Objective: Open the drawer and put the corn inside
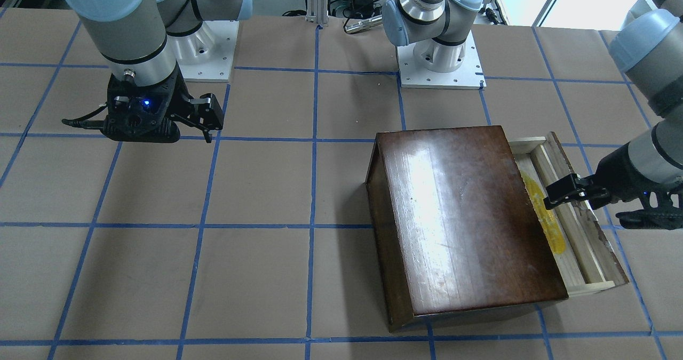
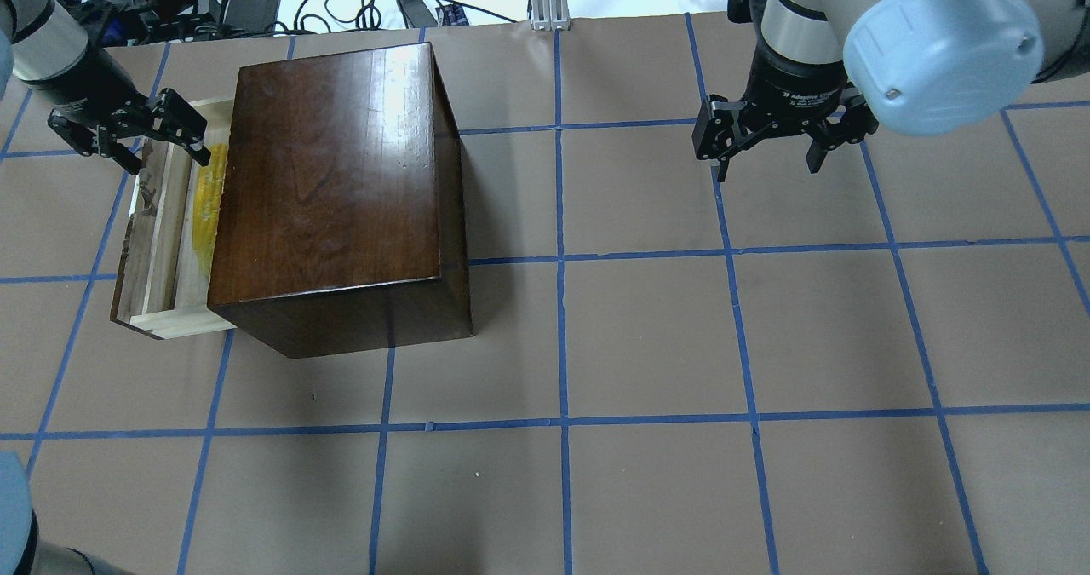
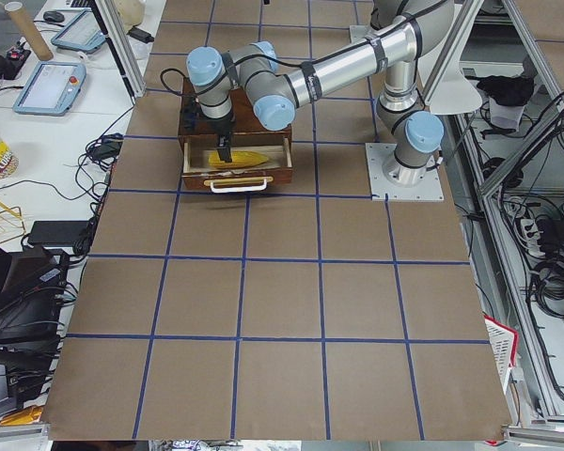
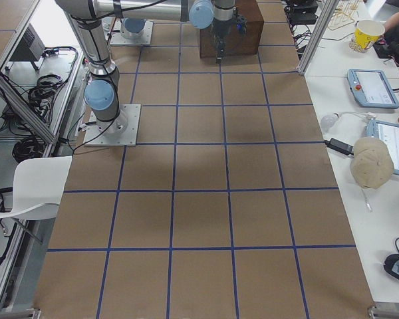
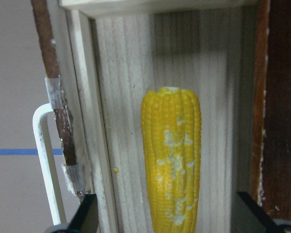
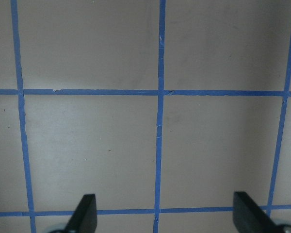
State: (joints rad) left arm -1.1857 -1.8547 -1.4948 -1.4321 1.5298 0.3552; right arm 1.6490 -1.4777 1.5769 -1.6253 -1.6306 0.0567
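Corn [image 5: 170, 160] lengthwise in drawer [image 5: 82, 73], tip toward robot; left jaws, right jaws released.

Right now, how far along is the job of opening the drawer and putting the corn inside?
Done: the drawer is pulled out and the corn lies on its floor. In hand: nothing; the left jaws hang open and empty over the corn, the right jaws open above the table. Left: seemingly just withdrawing the arm.

drawer [image 1: 582, 254] open | corn [image 1: 553, 232] inside | left gripper [image 1: 558, 193] over it
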